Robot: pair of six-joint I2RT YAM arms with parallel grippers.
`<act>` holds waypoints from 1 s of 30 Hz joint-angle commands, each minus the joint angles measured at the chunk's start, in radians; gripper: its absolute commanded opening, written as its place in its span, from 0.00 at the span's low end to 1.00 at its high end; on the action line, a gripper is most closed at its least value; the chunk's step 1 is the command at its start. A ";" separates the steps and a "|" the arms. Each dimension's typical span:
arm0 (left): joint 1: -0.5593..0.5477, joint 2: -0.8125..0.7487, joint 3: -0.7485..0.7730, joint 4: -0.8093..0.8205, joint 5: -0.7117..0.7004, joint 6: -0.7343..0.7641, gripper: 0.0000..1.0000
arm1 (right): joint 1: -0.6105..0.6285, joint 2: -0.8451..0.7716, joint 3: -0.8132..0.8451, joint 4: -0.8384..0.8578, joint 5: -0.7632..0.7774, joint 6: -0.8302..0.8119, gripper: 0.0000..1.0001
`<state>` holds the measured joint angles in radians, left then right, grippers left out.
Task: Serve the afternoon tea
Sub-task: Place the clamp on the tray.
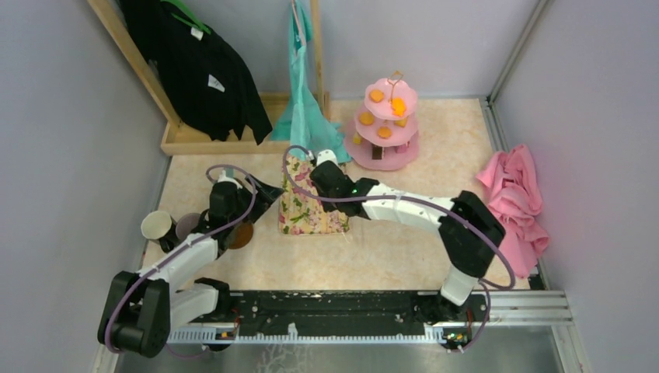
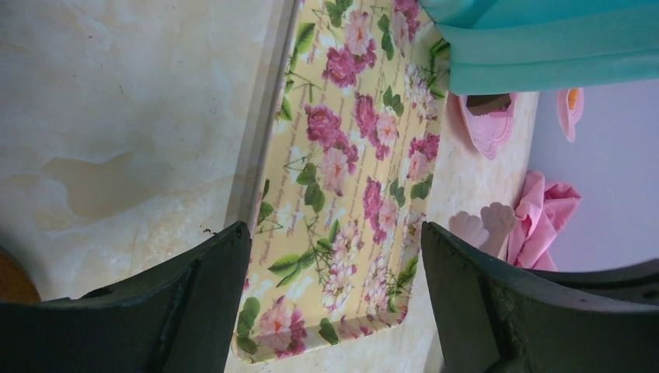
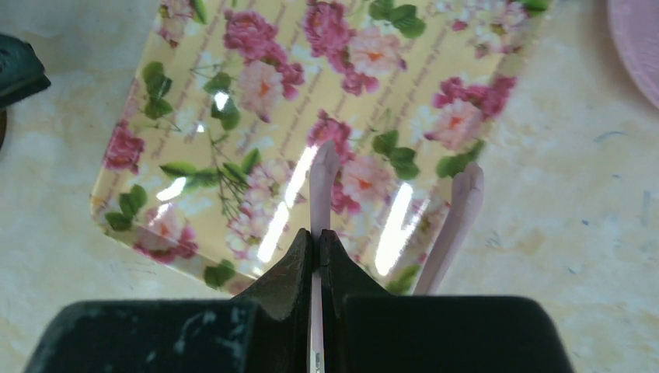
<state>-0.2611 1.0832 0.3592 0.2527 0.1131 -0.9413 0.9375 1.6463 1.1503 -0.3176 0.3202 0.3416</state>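
At the desk's (image 1: 404,256) left edge stand 2 mugs side by side, 1 cream mug (image 1: 156,225) and 1 mauve-grey mug (image 1: 186,225), with 1 brown saucer (image 1: 242,235) just beside them. The left gripper (image 2: 336,233) holds its jaws spread over 1 yellow rose-printed tray (image 1: 311,210), and the right gripper's (image 3: 317,237) jaws pinch 1 thin pale pink piece (image 3: 323,175) above it. Further back stands 1 pink stand (image 1: 386,128) of 3 tiers with a gold loop, orange snacks (image 1: 377,95) on its 2 upper tiers, and 1 pink cloth (image 1: 513,198) lies rightmost.
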 commanded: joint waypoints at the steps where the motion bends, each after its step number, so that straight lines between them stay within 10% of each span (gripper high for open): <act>1: 0.005 -0.025 -0.012 -0.015 -0.022 0.030 0.86 | 0.022 0.127 0.133 0.020 -0.046 0.101 0.00; 14: 0.005 0.030 -0.035 0.024 -0.044 0.056 0.86 | 0.023 0.390 0.367 0.002 -0.070 0.114 0.00; 30: 0.003 0.072 -0.024 0.039 -0.036 0.042 0.85 | 0.026 0.300 0.262 0.061 -0.042 0.085 0.42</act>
<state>-0.2611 1.1595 0.3317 0.2733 0.0788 -0.9035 0.9516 2.0445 1.4502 -0.3046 0.2440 0.4377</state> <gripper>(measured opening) 0.855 0.402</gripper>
